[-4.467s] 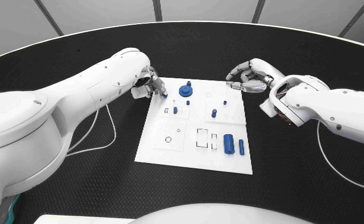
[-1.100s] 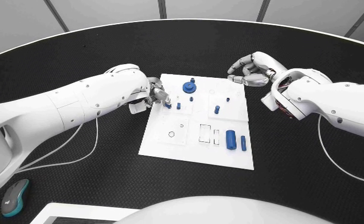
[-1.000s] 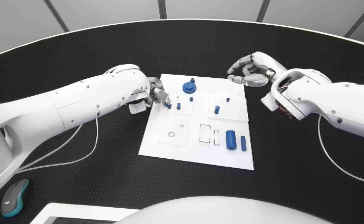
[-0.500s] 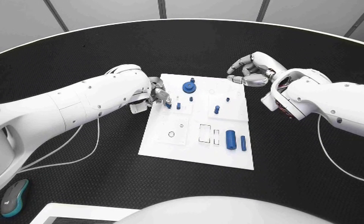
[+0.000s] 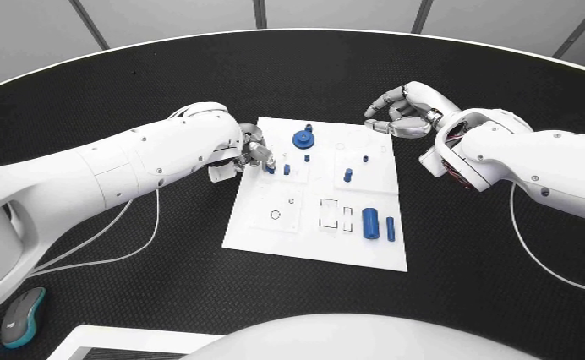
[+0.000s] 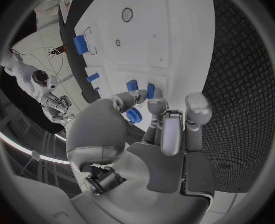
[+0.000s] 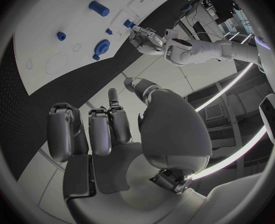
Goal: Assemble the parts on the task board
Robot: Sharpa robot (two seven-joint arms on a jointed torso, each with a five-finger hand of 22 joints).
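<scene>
Black textured table (image 5: 146,292) carries the white task board (image 5: 298,237) at its centre. Left hand (image 5: 250,153) sits over the board's far-left corner, pinching a small blue peg (image 5: 268,167); the left wrist view shows that peg (image 6: 150,90) between thumb and fingertip, against the board, beside another peg (image 6: 132,85). Right hand (image 5: 402,115) hovers off the far-right corner, fingers loosely curled, holding nothing; right wrist view confirms. Round blue knob (image 5: 303,140) stands near the far edge; two blue blocks (image 5: 369,224) lie nearer.
</scene>
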